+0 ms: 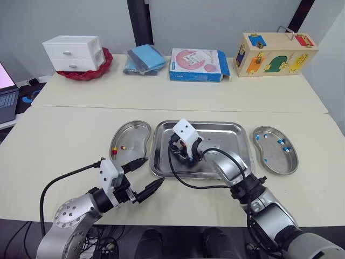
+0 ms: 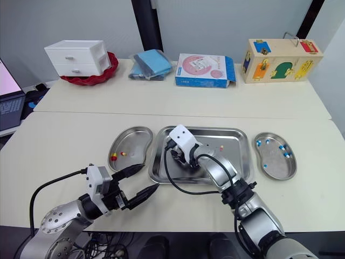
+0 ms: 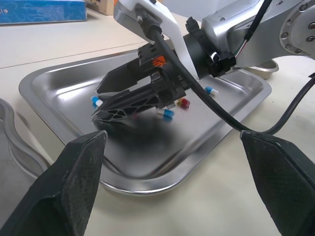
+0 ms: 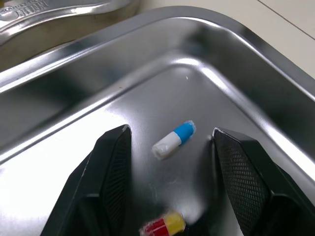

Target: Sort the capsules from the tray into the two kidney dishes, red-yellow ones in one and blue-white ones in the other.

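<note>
As right fingers [image 4: 110, 172] straddle blue-white capsule [image 4: 173, 139], tray corner [image 4: 197, 69] near — left fingers [image 3: 74, 187] spread

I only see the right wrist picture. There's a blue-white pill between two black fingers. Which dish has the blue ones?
Observer: Blue-white capsules lie in the right kidney dish, on the robot's right of the tray.
Operator: And the red-yellow ones?
Observer: Red-yellow capsules lie in the left kidney dish.
Operator: Where's the other hand?
Observer: The left gripper is open by the tray's front left corner.
</note>
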Motion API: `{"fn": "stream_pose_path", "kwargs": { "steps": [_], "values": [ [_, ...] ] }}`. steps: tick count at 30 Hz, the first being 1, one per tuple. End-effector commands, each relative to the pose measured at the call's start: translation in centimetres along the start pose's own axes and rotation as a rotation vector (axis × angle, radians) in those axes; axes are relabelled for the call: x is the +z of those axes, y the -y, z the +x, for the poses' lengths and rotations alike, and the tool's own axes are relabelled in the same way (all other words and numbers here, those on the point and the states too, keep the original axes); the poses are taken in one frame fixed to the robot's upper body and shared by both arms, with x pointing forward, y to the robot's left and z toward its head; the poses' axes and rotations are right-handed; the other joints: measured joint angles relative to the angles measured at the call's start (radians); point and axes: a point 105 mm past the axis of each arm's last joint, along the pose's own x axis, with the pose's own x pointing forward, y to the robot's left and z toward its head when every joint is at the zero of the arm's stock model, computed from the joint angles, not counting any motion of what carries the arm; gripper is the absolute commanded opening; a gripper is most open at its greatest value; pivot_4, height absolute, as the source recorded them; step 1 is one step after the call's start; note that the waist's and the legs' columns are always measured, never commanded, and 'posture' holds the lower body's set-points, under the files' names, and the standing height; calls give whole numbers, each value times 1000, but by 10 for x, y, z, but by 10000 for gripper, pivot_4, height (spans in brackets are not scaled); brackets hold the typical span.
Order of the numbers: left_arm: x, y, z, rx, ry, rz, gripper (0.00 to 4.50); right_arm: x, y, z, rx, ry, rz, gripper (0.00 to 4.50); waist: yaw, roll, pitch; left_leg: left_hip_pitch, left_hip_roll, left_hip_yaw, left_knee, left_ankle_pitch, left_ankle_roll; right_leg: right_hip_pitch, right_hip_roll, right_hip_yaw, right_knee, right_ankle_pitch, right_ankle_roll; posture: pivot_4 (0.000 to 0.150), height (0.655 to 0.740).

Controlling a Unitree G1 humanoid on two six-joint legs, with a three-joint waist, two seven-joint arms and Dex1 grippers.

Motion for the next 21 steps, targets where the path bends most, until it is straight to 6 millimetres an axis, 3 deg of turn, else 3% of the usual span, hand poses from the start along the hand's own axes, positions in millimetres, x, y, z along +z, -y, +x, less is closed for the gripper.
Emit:
{"fn": "stream_pose_path", "kwargs": {
  "steps": [1, 4, 13, 21],
  "values": [
    [7, 3, -3, -10, 22, 35, 45000, 3, -4, 2, 14, 2, -21, 27075, 0, 0, 0, 0, 0, 0, 0, 0, 0, 0, 0, 0, 0, 0, 0, 1500, 7302],
    [4, 2, -6, -4, 18, 37, 45000, 2, -4, 3, 18, 0, -22, 22097, 0, 0, 0, 0, 0, 0, 0, 0, 0, 0, 0, 0, 0, 0, 0, 1500, 7302],
    [9, -5, -10, 20, 58, 76, 45000, 7, -10, 0, 37, 26, -106, 1372, 0, 0, 0, 0, 0, 0, 0, 0, 0, 0, 0, 0, 0, 0, 0, 1500, 7302],
    [13, -7, -8, -4, 47, 76, 45000, 29, -12, -19, 68, 114, -137, 62, 1, 0, 0, -1, 0, 0, -3, 0, 0, -2, 0, 0, 0, 0, 0, 1500, 7302]
  ]
}}
